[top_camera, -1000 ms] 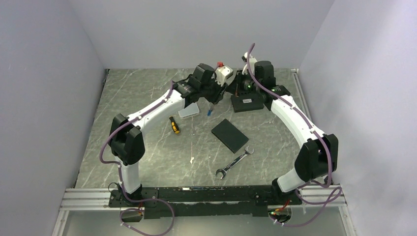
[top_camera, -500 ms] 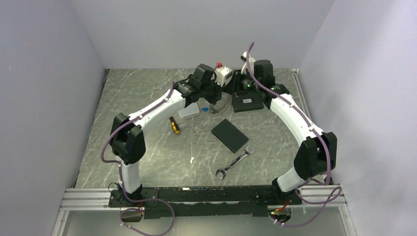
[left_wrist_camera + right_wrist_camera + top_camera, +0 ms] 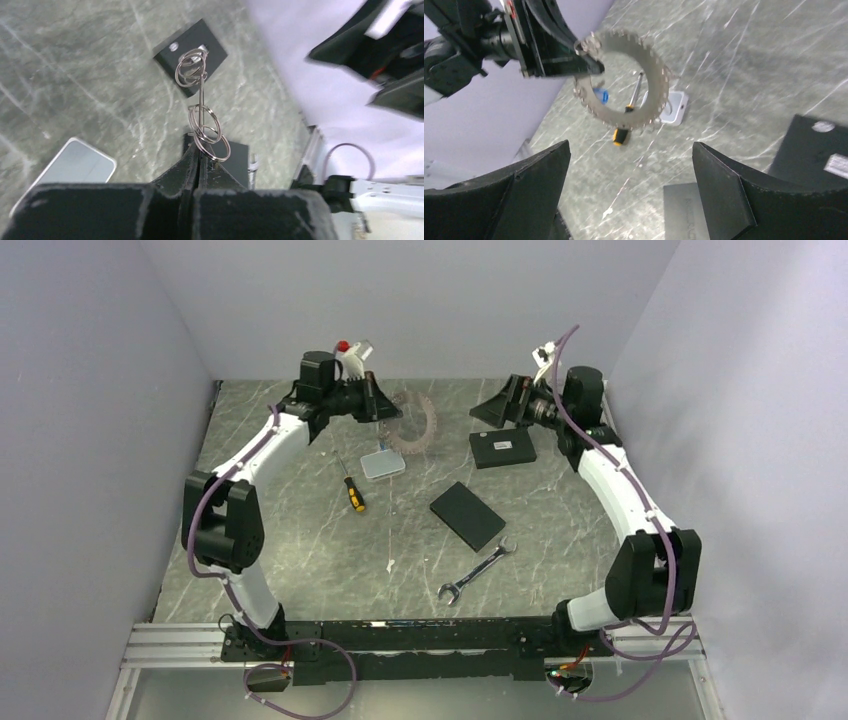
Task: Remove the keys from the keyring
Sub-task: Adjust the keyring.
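Left gripper (image 3: 388, 408) is raised over the far-left part of the table (image 3: 300, 550), fingers pressed together on the rim of the keyring (image 3: 614, 42). The ring hangs in the air, its face toward the right wrist camera, with teeth all round its rim and a blue tag (image 3: 600, 95) at the inner lower-left edge. The left wrist view sees it edge-on — small split rings (image 3: 202, 127) just past the fingertips. Right gripper (image 3: 500, 405) is well apart from the ring, jaws spread wide, gripping nothing. On the table beneath: screwdriver (image 3: 353, 492), pale flat slab (image 3: 383, 463).
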Robot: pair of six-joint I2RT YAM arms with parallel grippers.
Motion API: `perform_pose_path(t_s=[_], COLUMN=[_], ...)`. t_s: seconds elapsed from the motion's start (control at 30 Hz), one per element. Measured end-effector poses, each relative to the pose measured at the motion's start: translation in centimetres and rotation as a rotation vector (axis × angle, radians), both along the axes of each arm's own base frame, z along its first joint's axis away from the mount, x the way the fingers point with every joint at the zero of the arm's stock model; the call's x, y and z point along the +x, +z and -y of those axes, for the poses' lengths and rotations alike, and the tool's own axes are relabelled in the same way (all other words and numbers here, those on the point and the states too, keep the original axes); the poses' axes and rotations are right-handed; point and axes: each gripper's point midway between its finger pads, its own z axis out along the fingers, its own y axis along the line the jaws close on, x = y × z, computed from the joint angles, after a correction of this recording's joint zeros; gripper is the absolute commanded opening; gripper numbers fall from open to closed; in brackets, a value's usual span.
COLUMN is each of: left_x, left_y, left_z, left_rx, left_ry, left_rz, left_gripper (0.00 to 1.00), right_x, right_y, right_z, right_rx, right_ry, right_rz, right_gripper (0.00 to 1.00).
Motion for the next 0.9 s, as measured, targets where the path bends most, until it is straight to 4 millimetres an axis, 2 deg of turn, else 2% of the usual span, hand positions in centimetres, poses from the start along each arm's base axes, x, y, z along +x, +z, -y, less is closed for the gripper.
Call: perform_pose_path(t_s=[0.1, 0.2, 0.3, 0.37, 0.63, 0.83, 0.9], left_x=[0.0, -0.8, -1.3, -1.4, -2.3, -2.9, -3.0], left_y=[1.4, 2.9, 4.1, 4.6, 6.6, 7.0, 7.0], left_z=[-0.6, -0.8, -1.2, -1.3, -1.4, -1.3, -1.3], left_rx=[-0.113, -0.227, -0.32, -0.362, -0.495, -0.538, -0.545], left_ry=[-0.006, -0.024, -0.037, -0.041, -0.065, -0.074, -0.076], left_rz=[-0.011, -0.02, -0.013, -0.01, 0.001, -0.01, -0.016], left_gripper=[0.0, 0.0, 0.0, 0.0, 0.0, 0.0, 0.0], right_x=[-1.2, -2.3, -3.0, -3.0, -4.4, -4.3, -4.1], right_y=[-1.8, -4.7, -5.9, -5.7, -3.0, -3.1, -3.2], right_z=[-0.6, -1.4, -2.4, -3.1, -6.8, -8.7, -9.2], right_rx=[0.068, 0.145, 0.208, 0.241, 0.387, 0.468, 0.496], right_ry=[0.039, 0.07, 0.097, 0.109, 0.215, 0.243, 0.241], right_rz=[-0.03, -0.104, -0.149, -0.15, -0.096, -0.147, -0.169], right_gripper=[0.96, 0.96, 0.95, 0.93, 0.88, 0.72, 0.7])
